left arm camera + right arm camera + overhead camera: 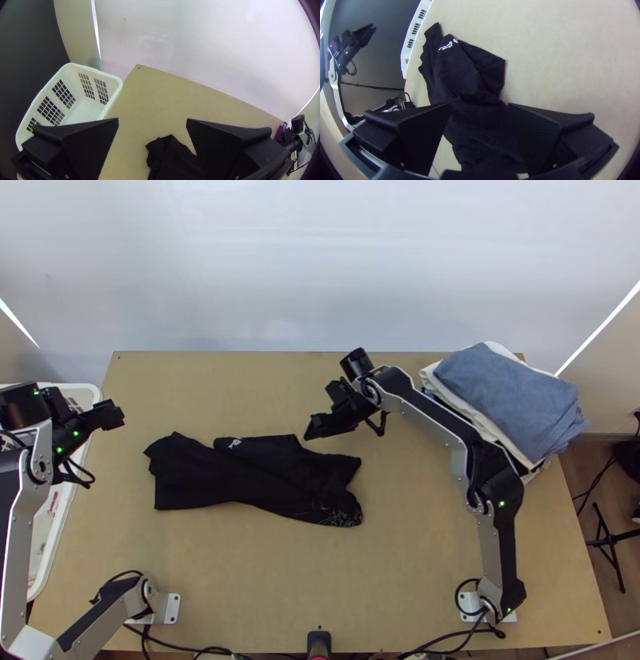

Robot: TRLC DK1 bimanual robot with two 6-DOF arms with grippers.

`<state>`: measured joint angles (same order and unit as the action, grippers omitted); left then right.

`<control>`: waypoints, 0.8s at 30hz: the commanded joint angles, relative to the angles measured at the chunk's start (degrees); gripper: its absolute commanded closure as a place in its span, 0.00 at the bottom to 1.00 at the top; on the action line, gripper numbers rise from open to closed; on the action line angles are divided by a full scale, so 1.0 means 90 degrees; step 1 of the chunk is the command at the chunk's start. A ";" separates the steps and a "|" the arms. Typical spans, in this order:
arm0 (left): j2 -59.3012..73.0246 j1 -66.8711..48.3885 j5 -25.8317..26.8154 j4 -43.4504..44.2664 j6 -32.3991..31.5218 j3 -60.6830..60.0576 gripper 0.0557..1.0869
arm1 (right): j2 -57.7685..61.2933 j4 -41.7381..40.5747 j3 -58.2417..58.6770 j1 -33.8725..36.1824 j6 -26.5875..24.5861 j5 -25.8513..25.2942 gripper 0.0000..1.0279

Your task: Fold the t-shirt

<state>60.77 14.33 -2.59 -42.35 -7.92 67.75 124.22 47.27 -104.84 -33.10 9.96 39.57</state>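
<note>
Top view: the shirt (240, 476), black, lies on the counter (240, 580) left of the middle, rumpled into a long, uneven strip running across it, with layers overlapping. A small white print sits near its far edge, and thin coloured lines mark the near corner of its right end.

The left gripper (120, 414) is over the counter's left side, just beyond the basket (98, 394) and apart from the shirt's left end. Its jaws stand spread with nothing between them, as the left wrist view shows; past them in that view are the white, slotted basket and one ragged end of the shirt.

The right gripper (310, 429) is at the shirt's far edge, right of the white print. In the right wrist view its jaws are wide apart, with dark cloth in the gap and no pinch on it; whether either one touches the cloth, I can't tell. The same view has a squared flap jutting from one side of the shirt next to the white print.

At the counter's far right corner is a stack of cloths (512, 396), blue-grey on top and white below, well apart from the shirt. The right arm's upper links pass just beside that stack.
</note>
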 commanded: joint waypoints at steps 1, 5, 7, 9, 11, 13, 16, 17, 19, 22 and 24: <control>0.0074 0.0010 -0.0005 -0.0041 -0.0018 0.0139 0.04 | 0.0524 -0.0418 -0.0100 -0.0111 -0.0032 0.0154 0.24; 0.0122 0.0000 -0.0005 -0.0041 -0.0018 0.0207 0.04 | 0.0680 -0.0750 -0.0109 -0.0209 0.0056 0.0144 0.24; 0.0132 0.0010 -0.0015 -0.0041 -0.0018 0.0217 0.04 | 0.0738 -0.0818 -0.0119 -0.0248 0.0066 0.0144 0.24; 0.0142 0.0010 -0.0015 -0.0041 -0.0018 0.0217 0.04 | 0.0797 -0.0994 -0.0090 -0.0258 0.0085 0.0144 0.33; 0.0142 0.0019 -0.0025 -0.0041 -0.0018 0.0217 0.04 | 0.0836 -0.1111 -0.0080 -0.0277 0.0163 0.0144 0.34; 0.0142 0.0019 -0.0025 -0.0041 -0.0008 0.0217 0.04 | 0.0875 -0.1150 -0.0100 -0.0277 0.0173 0.0144 0.34; 0.0152 0.0019 -0.0034 -0.0041 -0.0008 0.0217 0.04 | 0.0895 -0.1170 -0.0070 -0.0306 0.0183 0.0144 0.34; 0.0171 0.0019 -0.0034 -0.0031 -0.0008 0.0227 0.04 | 0.0885 -0.1170 -0.0051 -0.0316 0.0183 0.0144 0.34; 0.0191 0.0019 -0.0034 -0.0031 -0.0008 0.0246 0.04 | 0.0885 -0.1131 -0.0021 -0.0326 0.0173 0.0144 0.34; 0.0230 0.0019 -0.0034 -0.0041 -0.0008 0.0285 0.04 | 0.0856 -0.1111 0.0096 -0.0355 0.0144 0.0134 0.34; 0.0249 0.0019 -0.0034 -0.0021 -0.0008 0.0305 0.04 | 0.0816 -0.1111 0.0184 -0.0365 0.0124 0.0134 0.34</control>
<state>62.41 14.48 -2.85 -42.74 -8.08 69.95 131.81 37.39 -104.75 -35.92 11.31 40.84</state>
